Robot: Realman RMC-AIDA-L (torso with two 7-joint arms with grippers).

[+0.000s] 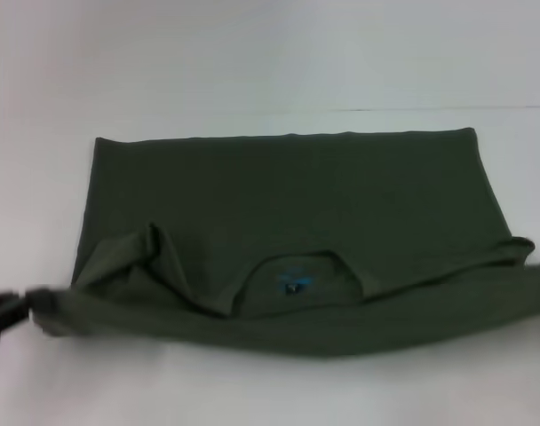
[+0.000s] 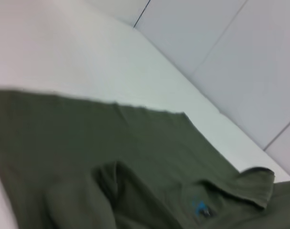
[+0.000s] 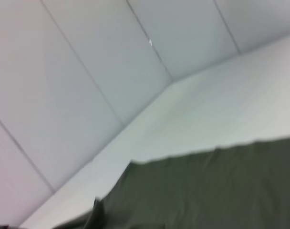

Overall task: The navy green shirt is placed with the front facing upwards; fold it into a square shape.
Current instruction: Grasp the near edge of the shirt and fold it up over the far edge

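So the dark green shirt (image 1: 288, 231) is spread across the middle of the head view on the white table (image 1: 252, 390), with its near edge lifted and rolled over toward the back, neck opening and blue label (image 1: 295, 284) showing lower center. The left gripper (image 1: 26, 306) is at the far left edge, clamped on the shirt's corner there. The right gripper's out of frame on the right, closed.
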